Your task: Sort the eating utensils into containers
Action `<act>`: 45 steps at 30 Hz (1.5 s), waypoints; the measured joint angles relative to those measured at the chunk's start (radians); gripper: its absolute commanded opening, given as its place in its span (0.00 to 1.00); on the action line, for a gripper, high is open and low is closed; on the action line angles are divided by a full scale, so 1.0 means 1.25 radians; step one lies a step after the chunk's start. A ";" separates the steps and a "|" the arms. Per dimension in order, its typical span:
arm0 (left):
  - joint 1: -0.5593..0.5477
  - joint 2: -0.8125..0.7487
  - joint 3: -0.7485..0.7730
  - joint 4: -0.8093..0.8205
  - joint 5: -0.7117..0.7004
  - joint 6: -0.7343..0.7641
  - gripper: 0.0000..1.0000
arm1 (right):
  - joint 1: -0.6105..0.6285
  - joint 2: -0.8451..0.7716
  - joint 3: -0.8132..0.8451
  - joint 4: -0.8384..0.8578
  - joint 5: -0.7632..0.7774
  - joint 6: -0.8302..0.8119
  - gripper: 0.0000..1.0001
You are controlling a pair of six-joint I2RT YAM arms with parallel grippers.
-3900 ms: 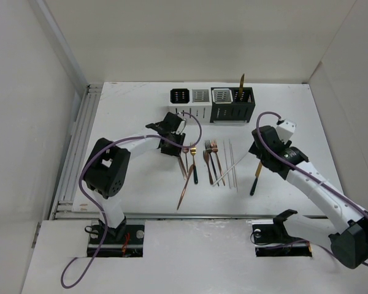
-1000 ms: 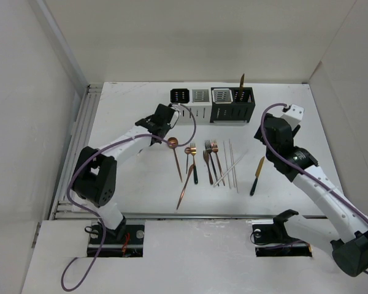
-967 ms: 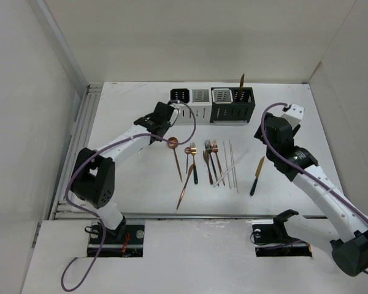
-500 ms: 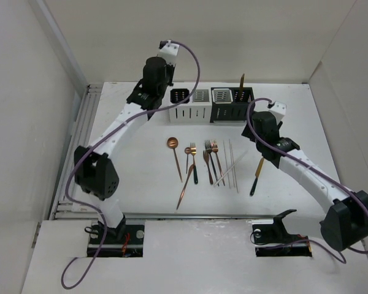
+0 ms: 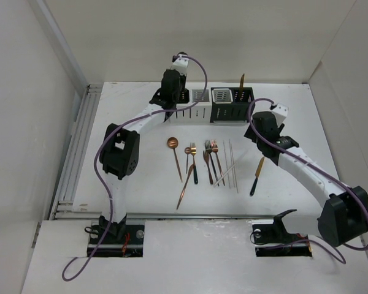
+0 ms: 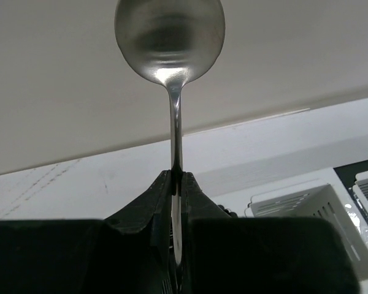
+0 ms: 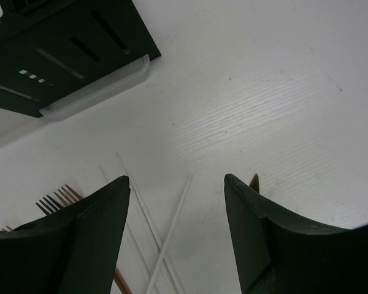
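In the left wrist view my left gripper [image 6: 175, 174] is shut on the thin handle of a spoon [image 6: 170, 40], whose bowl points up. From above, that gripper [image 5: 172, 92] hangs at the leftmost of the containers [image 5: 200, 96], a row of two white-sided and two black-sided holders. My right gripper [image 7: 176, 184] is open above crossed white sticks [image 7: 172, 233]; in the top view it [image 5: 259, 131] sits just in front of the black holders. The other eating utensils [image 5: 199, 160], copper spoons and forks, lie in a row on the table.
A gold-bladed knife [image 5: 241, 82] stands in the rightmost black holder. Another knife with a dark handle [image 5: 256, 174] lies right of the sticks. Fork tines [image 7: 58, 199] show left of my right fingers, and a black holder [image 7: 67, 55] fills that view's top left. White walls enclose the table.
My left arm has swung from the table up to the back left, then over to the white holders. My right gripper has moved left and back, over the sticks.
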 measured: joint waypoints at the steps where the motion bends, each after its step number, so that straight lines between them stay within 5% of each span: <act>1: 0.000 0.005 0.000 0.010 0.002 -0.007 0.00 | 0.000 0.000 0.000 -0.009 0.000 0.002 0.68; 8: 0.001 0.010 -0.028 0.085 0.005 -0.054 0.00 | -0.017 0.000 -0.001 -0.094 -0.014 0.037 0.70; 11: 0.001 0.010 -0.068 0.105 0.013 -0.066 0.01 | -0.027 -0.001 -0.005 -0.122 -0.038 0.065 0.84; 21: 0.002 0.009 -0.183 0.125 0.047 -0.111 0.46 | -0.061 0.037 -0.016 -0.264 -0.163 0.105 0.91; 28: 0.013 0.002 -0.100 -0.020 0.042 -0.141 0.51 | -0.063 0.123 -0.102 -0.303 -0.283 0.106 0.73; 36: 0.046 -0.110 -0.075 -0.215 0.033 -0.174 0.52 | -0.063 0.140 -0.127 -0.324 -0.321 0.133 0.70; 45: 0.082 -0.313 -0.212 -0.330 0.032 -0.173 0.52 | -0.045 0.209 -0.068 -0.341 -0.342 0.142 0.35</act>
